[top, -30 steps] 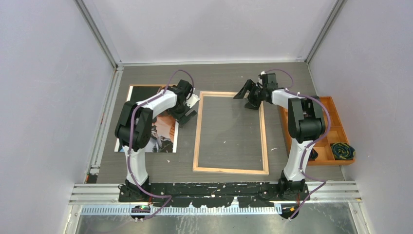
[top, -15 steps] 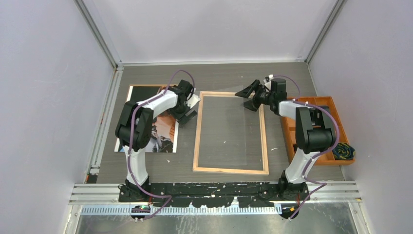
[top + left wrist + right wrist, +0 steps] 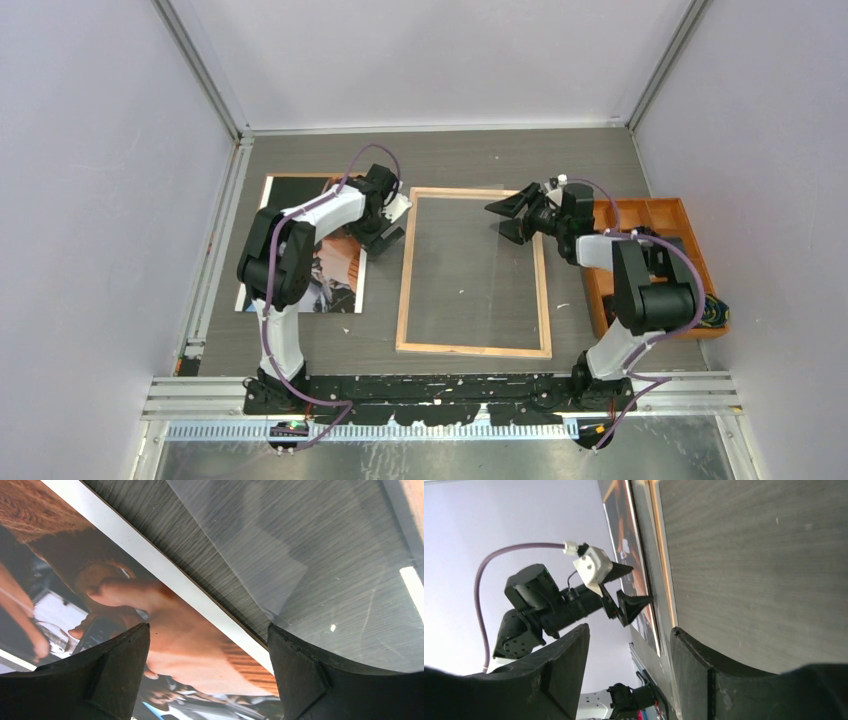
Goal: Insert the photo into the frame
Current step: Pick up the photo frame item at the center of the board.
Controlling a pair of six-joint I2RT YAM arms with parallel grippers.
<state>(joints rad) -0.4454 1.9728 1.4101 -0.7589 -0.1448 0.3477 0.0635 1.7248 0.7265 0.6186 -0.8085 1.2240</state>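
Wooden thin rectangular frame [image 3: 473, 349] with clear pane [image 3: 470, 270] lies flat on the table [image 3: 470, 160] in the top view, with the glossy dark-orange rectangular photo [image 3: 338, 280] just left of it. Left wrist view: left gripper [image 3: 208, 627], jaws apart, straddles the photo's white edge. Right wrist view: right gripper [image 3: 629, 630], jaws apart, empty. Likely step: photo pickup; next, lower and close on that edge.

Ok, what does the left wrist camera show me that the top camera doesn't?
Left wrist only: the photo's printed hand and white border up close, and the clear pane's edge, with a strip of bare table between them. Top only: the whole frame, the orange tray, and the open right gripper near the frame's far right corner. Both: the photo lying flat, the open left gripper at its edge.
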